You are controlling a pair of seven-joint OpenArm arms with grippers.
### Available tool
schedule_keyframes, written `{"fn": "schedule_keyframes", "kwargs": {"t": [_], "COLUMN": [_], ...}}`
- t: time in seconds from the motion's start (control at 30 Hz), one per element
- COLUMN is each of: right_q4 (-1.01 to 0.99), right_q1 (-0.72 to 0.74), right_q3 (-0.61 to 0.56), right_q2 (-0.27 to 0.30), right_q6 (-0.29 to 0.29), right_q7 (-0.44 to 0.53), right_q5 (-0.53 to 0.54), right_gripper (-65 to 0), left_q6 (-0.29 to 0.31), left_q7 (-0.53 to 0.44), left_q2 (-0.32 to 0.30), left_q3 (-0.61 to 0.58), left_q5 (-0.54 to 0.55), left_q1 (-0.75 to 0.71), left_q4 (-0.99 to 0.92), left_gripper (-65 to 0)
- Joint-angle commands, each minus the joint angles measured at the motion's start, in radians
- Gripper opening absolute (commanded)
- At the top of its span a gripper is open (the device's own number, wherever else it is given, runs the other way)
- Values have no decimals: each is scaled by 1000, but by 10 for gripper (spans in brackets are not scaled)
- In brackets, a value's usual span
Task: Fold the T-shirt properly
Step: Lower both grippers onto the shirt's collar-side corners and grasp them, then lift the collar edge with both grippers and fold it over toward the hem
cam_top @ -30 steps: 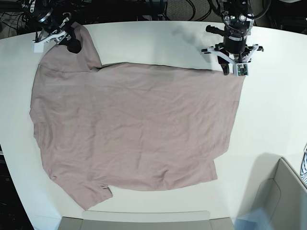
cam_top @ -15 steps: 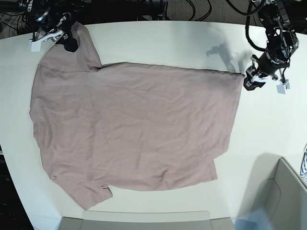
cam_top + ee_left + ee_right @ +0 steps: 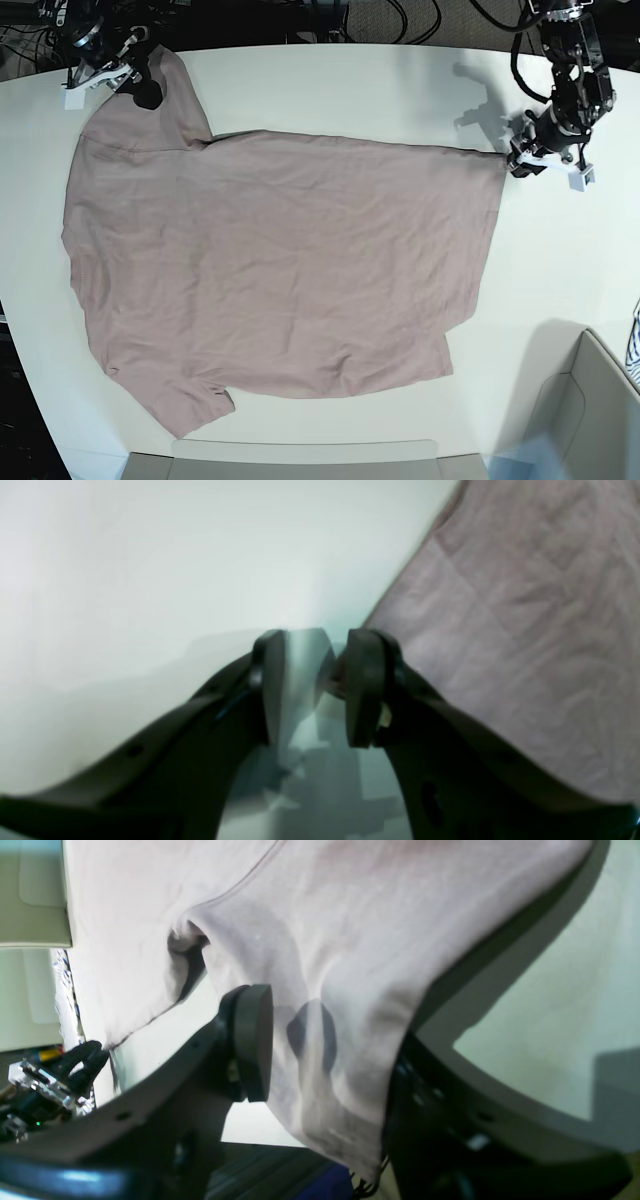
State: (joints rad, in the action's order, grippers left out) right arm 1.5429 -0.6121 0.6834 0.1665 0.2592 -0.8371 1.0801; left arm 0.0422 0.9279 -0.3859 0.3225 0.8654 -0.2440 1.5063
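Note:
The mauve-pink T-shirt (image 3: 280, 270) lies spread flat on the white table (image 3: 350, 90). My left gripper (image 3: 518, 160) is above the shirt's far right corner. In the left wrist view its jaws (image 3: 330, 680) stand part open, with a bit of pink cloth (image 3: 500, 630) in view between the pads. My right gripper (image 3: 125, 85) is at the far left sleeve, which is raised off the table. In the right wrist view (image 3: 330, 1060) the jaws stand apart. The sleeve (image 3: 350, 965) hangs between them, draped over one finger, and the other pad (image 3: 252, 1050) stands clear of it.
A grey box (image 3: 590, 420) stands at the front right, with a blue-and-white striped cloth (image 3: 636, 345) at the right edge. A grey tray rim (image 3: 300, 460) runs along the front edge. Cables and dark gear lie behind the table.
My left gripper has swung from above the shirt's far right corner out to the right, then come lower over that corner. My right gripper has stayed at the sleeve.

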Motion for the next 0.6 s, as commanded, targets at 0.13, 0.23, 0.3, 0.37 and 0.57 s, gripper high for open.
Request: {"fn": "schedule_keyframes", "kwargs": {"t": [0.13,0.23,0.3,0.37,0.57], "right_q4": [-9,-9,-9,-8,0], "right_q1": [-15,-15,-12,-1,14], "right_q3": [2,2,2,2,2], "right_q2": [9,9,9,11,23], "right_q6": [-53,-53,-53,-53,-53], "right_q7": [-34,-34,-34,-34,-34], "right_q5": [-84,-82,-82,-85,-87], "right_gripper": [-419,-419,-420,-439,-650], "left_q6": [0,0,0,0,0], "left_q7": [15,15,15,15,13], "left_q2": [-6,6,17,21,21], "left_q3": [-59,-82,-81,-84,-76], "left_q5": [4,4,-1,-2,-5], "left_q1": [2,2,2,2,13], "left_q4": [6,4,1,1,-54], "left_gripper": [-430,-430,-432,-438,-622]}}
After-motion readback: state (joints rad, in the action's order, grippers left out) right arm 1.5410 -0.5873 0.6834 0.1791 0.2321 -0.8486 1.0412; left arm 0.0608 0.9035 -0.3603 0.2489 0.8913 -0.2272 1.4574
